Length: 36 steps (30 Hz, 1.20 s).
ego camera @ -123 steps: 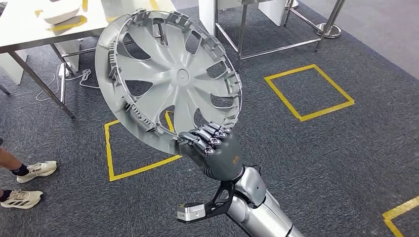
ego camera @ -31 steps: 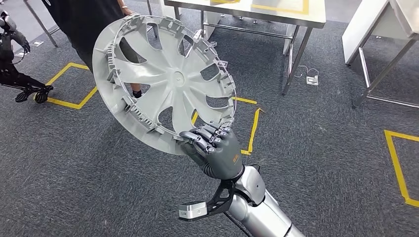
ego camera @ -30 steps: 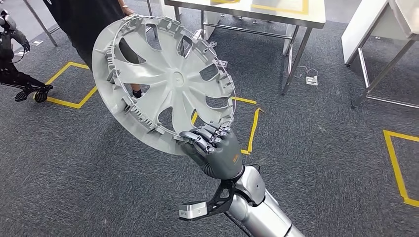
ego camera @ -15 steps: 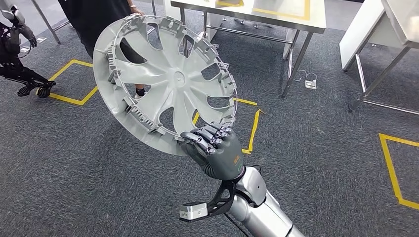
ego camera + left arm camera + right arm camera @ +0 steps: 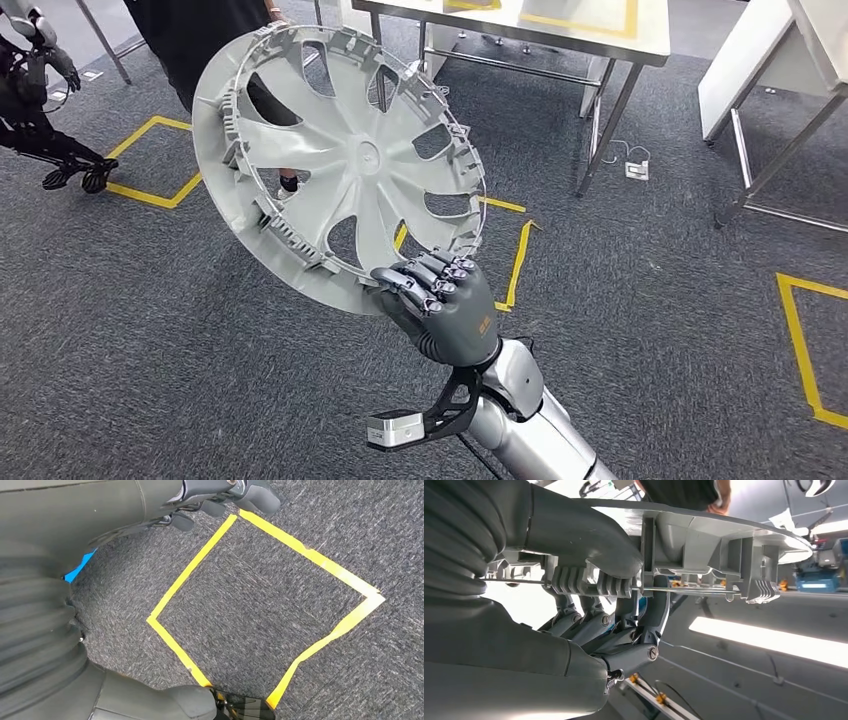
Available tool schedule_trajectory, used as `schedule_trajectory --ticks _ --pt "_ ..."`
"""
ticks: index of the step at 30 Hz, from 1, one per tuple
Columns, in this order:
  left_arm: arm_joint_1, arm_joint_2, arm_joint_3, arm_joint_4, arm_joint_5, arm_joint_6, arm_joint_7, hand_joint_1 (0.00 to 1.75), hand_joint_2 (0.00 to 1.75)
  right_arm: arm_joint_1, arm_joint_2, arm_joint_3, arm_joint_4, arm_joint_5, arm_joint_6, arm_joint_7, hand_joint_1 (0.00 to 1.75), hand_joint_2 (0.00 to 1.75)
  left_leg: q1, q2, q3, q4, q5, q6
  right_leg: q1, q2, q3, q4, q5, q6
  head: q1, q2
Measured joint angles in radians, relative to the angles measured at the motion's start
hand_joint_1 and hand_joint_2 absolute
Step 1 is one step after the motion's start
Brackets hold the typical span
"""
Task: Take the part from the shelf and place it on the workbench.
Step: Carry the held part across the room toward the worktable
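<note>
Fingers (image 5: 432,282) of right hand (image 5: 445,315) curled over lower rim of wheel cover (image 5: 340,160), gripping it.

The part (image 5: 340,165) is moulded in matt pale grey plastic, smooth on the spokes and ribbed with clips along the rim. The right hand (image 5: 440,310) is finished in dark grey matt plastic with small shiny metal pins, and the arm (image 5: 530,425) behind it in satin silver metal. The floor (image 5: 660,330) is covered in rough grey speckled carpet marked with glossy yellow tape (image 5: 805,350). The bench (image 5: 560,20) is seen with metal legs.
</note>
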Motion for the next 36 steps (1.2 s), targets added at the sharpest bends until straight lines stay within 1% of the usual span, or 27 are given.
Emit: schedule_trajectory --ticks 2,3,4,5,8,9,10,11,13,14,15,16,17,18,19,20,23,25,26,28,29,30,31,33,34,35,36 --pt "0.0 0.0 0.001 0.0 0.0 0.0 -0.001 0.0 1.75 0.0 -0.001 0.0 0.0 -0.001 0.0 0.001 1.75 1.75 0.007 -0.004 0.001 0.012 -0.013 -0.014 -0.01 0.0 0.062 -0.116 0.052 0.01 0.001 0.0" --pt "0.0 0.001 0.001 0.0 0.0 0.0 -0.002 0.0 1.75 0.0 -0.001 0.0 0.001 -0.001 0.0 0.001 1.75 1.75 0.008 -0.005 -0.001 0.02 -0.021 -0.024 -0.012 0.002 0.093 -0.173 0.065 0.013 0.002 0.0" --pt "0.0 0.002 0.001 -0.001 0.0 0.0 -0.002 0.0 1.75 0.001 -0.001 0.0 0.001 -0.001 0.0 0.0 1.75 1.75 0.008 -0.007 -0.003 0.027 -0.027 -0.032 -0.012 0.004 0.113 -0.208 0.067 0.012 0.004 0.0" --pt "0.0 0.003 0.002 -0.001 0.0 0.0 -0.002 0.0 1.75 0.002 -0.001 0.0 0.001 0.0 0.0 0.0 1.75 1.75 0.007 -0.007 -0.005 0.031 -0.033 -0.04 -0.009 0.006 0.12 -0.218 0.058 0.008 0.003 0.0" --pt "-0.001 0.003 0.002 -0.001 0.001 0.0 0.001 0.0 1.75 0.004 -0.002 0.0 0.001 -0.001 0.0 0.001 1.75 1.75 0.01 -0.007 0.003 0.031 -0.044 -0.056 -0.004 0.008 0.126 -0.213 0.042 -0.019 0.0 0.0" --pt "-0.001 0.003 0.003 -0.001 0.001 0.0 0.001 0.0 1.75 0.004 -0.002 0.0 0.001 -0.001 0.0 0.002 1.75 1.75 0.012 -0.005 -0.001 0.047 -0.053 -0.061 -0.003 0.007 0.132 -0.214 0.038 -0.027 0.0 0.0" --pt "-0.002 0.003 0.003 -0.001 0.001 0.0 0.002 0.0 1.75 0.004 -0.002 -0.001 0.0 -0.001 0.0 0.002 1.75 1.75 0.013 -0.004 -0.017 0.084 -0.068 -0.064 -0.004 0.007 0.139 -0.215 0.033 -0.035 -0.002 0.0" --pt "-0.002 0.003 0.003 -0.001 0.001 0.0 0.002 0.0 1.75 0.004 -0.002 -0.001 0.0 -0.001 0.0 0.002 1.75 1.75 0.013 -0.002 -0.049 0.144 -0.09 -0.065 -0.004 0.006 0.146 -0.216 0.029 -0.042 -0.003 0.0" --pt "0.0 0.003 0.003 0.0 0.002 0.0 0.002 0.0 1.75 0.004 -0.002 -0.001 0.0 0.0 0.0 0.001 1.75 1.75 0.012 -0.001 -0.138 0.288 -0.129 -0.064 0.0 0.005 0.157 -0.216 0.018 -0.05 -0.004 0.0" --pt "0.001 0.003 0.003 0.0 0.002 0.0 0.002 0.0 1.75 0.004 -0.002 -0.001 0.001 0.0 0.0 0.001 1.75 1.75 0.011 -0.001 -0.173 0.333 -0.13 -0.062 0.002 0.006 0.165 -0.216 0.012 -0.052 -0.004 0.0" --pt "0.003 0.003 0.003 0.0 0.002 0.0 0.002 0.0 1.75 0.004 -0.002 -0.001 0.001 0.0 0.0 0.001 1.75 1.75 0.01 -0.001 -0.19 0.337 -0.109 -0.058 0.004 0.007 0.174 -0.216 0.005 -0.052 -0.004 0.0" --pt "0.004 0.003 0.003 0.0 0.003 0.0 0.002 0.0 1.75 0.004 -0.002 -0.001 0.001 0.0 0.0 0.001 1.75 1.75 0.008 -0.001 -0.187 0.303 -0.07 -0.053 0.005 0.008 0.185 -0.216 -0.003 -0.051 -0.004 0.0" --pt "0.004 0.003 0.003 0.0 0.003 0.0 0.002 0.0 1.75 0.005 -0.002 -0.001 0.001 0.0 0.0 0.001 1.75 1.75 0.006 -0.001 -0.168 0.237 -0.02 -0.047 0.005 0.009 0.196 -0.216 -0.011 -0.049 -0.004 0.0" --pt "0.004 0.003 0.003 0.0 0.003 0.0 0.002 0.0 1.75 0.005 -0.002 -0.001 0.001 0.0 0.0 0.001 1.75 1.75 0.002 -0.001 -0.145 0.172 0.016 -0.042 0.006 0.009 0.206 -0.216 -0.019 -0.046 -0.005 0.0" --pt "0.003 0.004 0.003 0.0 0.003 0.0 0.002 0.0 1.75 0.004 -0.002 -0.001 0.001 0.0 0.0 0.001 1.75 1.75 -0.001 -0.001 -0.122 0.117 0.036 -0.038 0.007 0.01 0.212 -0.216 -0.026 -0.04 -0.007 0.0" --pt "0.002 0.004 0.003 0.0 0.003 0.0 0.002 0.0 1.75 0.004 -0.002 -0.001 0.001 0.0 -0.001 0.001 1.75 1.75 -0.004 -0.001 -0.108 0.084 0.041 -0.036 0.008 0.01 0.215 -0.217 -0.031 -0.035 -0.008 0.0" --pt "0.003 0.004 0.003 0.0 0.003 0.0 0.002 0.0 1.75 0.006 -0.002 -0.001 0.001 0.001 -0.003 0.001 1.75 1.75 -0.005 -0.003 -0.092 0.063 0.025 -0.025 0.008 0.009 0.221 -0.216 -0.032 -0.016 -0.008 0.0" --pt "0.004 0.004 0.004 0.0 0.003 0.0 0.002 0.0 1.75 0.005 -0.002 -0.001 0.001 0.0 -0.003 0.001 1.75 1.75 -0.002 -0.005 -0.078 0.056 0.02 -0.013 0.007 0.007 0.206 -0.175 -0.05 -0.008 -0.006 0.0" --pt "0.004 0.004 0.004 0.0 0.003 0.0 0.002 0.0 1.75 0.004 -0.002 -0.001 0.001 0.0 -0.002 0.0 1.75 1.75 -0.001 -0.006 -0.071 0.054 0.017 -0.008 0.007 0.007 0.179 -0.127 -0.071 -0.004 -0.004 0.0" --pt "0.003 0.004 0.004 0.0 0.003 0.0 0.002 0.0 1.75 0.005 -0.003 -0.001 0.001 0.0 -0.002 -0.001 1.75 1.75 -0.004 -0.006 -0.061 0.054 0.007 -0.001 0.007 0.007 0.099 0.003 -0.118 0.0 -0.002 0.0" --pt "0.003 0.004 0.004 0.0 0.003 -0.001 0.003 0.0 1.75 0.006 -0.003 -0.001 0.001 0.0 -0.002 -0.001 1.75 1.75 -0.006 -0.006 -0.056 0.054 0.002 0.0 0.007 0.007 0.063 0.05 -0.127 0.001 -0.002 0.0" --pt "0.004 0.004 0.004 0.0 0.003 -0.001 0.004 0.0 1.75 0.008 -0.003 -0.001 0.001 0.0 -0.002 -0.001 1.75 1.75 -0.007 -0.007 -0.048 0.054 -0.005 0.001 0.008 0.007 0.042 0.063 -0.116 0.0 -0.002 0.0" --pt "0.005 0.004 0.004 0.0 0.003 -0.001 0.005 0.0 1.75 0.008 -0.003 -0.001 0.002 -0.001 -0.001 0.0 1.75 1.75 -0.009 -0.008 -0.037 0.054 -0.012 0.001 0.008 0.007 0.041 0.037 -0.082 -0.003 -0.002 0.0" --pt "0.005 0.003 0.004 0.0 0.002 -0.001 0.006 0.0 1.75 0.008 -0.003 -0.001 0.002 -0.002 0.0 0.0 1.75 1.75 -0.011 -0.01 -0.016 0.053 -0.028 0.0 0.012 0.007 0.08 -0.092 0.014 -0.015 -0.002 0.0" --pt "0.005 0.003 0.004 0.001 0.001 -0.001 0.007 0.0 1.75 0.008 -0.003 -0.002 0.002 -0.002 0.0 0.0 1.75 1.75 -0.011 -0.01 -0.009 0.053 -0.035 -0.003 0.017 0.006 0.097 -0.149 0.034 -0.022 -0.005 0.0" --pt "0.004 0.002 0.004 0.001 0.0 -0.001 0.007 0.0 1.75 0.007 -0.003 -0.001 0.002 -0.002 0.001 -0.002 1.75 1.75 -0.012 -0.01 -0.006 0.052 -0.041 -0.008 0.021 0.006 0.108 -0.187 0.044 -0.028 -0.008 0.0" --pt "0.003 0.002 0.004 0.001 -0.001 -0.001 0.008 0.0 1.75 0.008 -0.003 -0.001 0.002 -0.002 0.001 -0.003 1.75 1.75 -0.012 -0.01 -0.004 0.054 -0.043 -0.014 0.025 0.005 0.113 -0.203 0.04 -0.033 -0.01 0.0"
